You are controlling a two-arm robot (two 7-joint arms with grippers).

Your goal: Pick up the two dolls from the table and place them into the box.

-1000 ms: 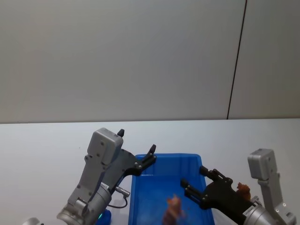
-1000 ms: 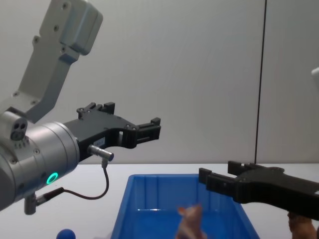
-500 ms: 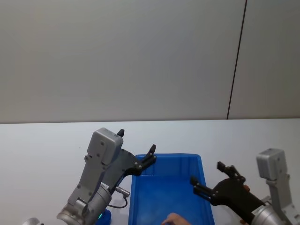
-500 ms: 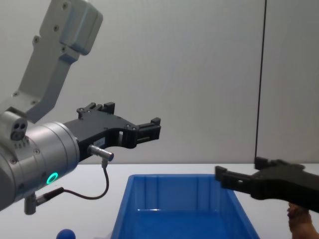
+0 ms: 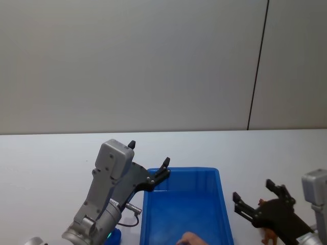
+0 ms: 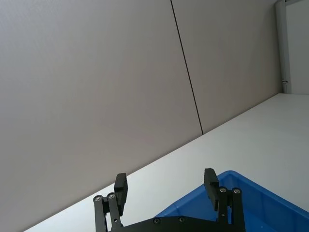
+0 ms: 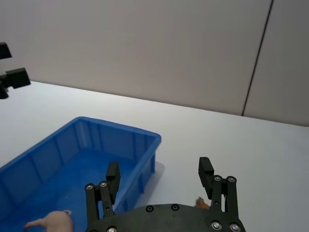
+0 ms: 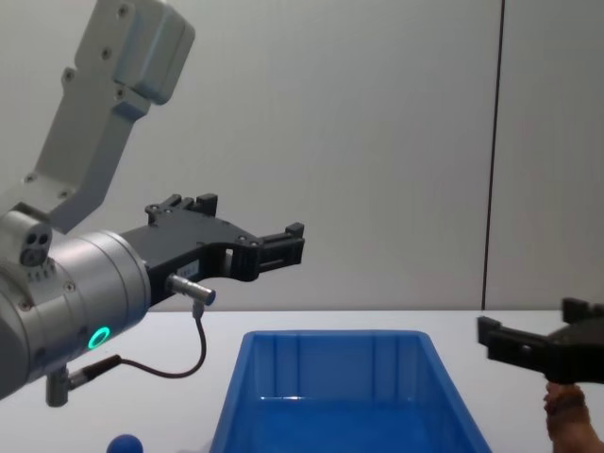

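Though empty, right claw (image 5: 253, 190) just above brown doll (image 8: 566, 419).

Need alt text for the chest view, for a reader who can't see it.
The blue box sits centre on the white table, with the open left gripper raised above its left side. The open right gripper hovers over the brown doll at right; a round blue object lies lower left.

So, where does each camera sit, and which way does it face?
Head: high, looking forward and down at the rectangular bright-blue plastic bin; left hand and right hand show.
Chest: lower, looking across the plain white table; both hands show.
Left wrist: behind its hand, facing bin and wall.
Right wrist: behind its hand, facing bin and table.
Shared: all see the bin.
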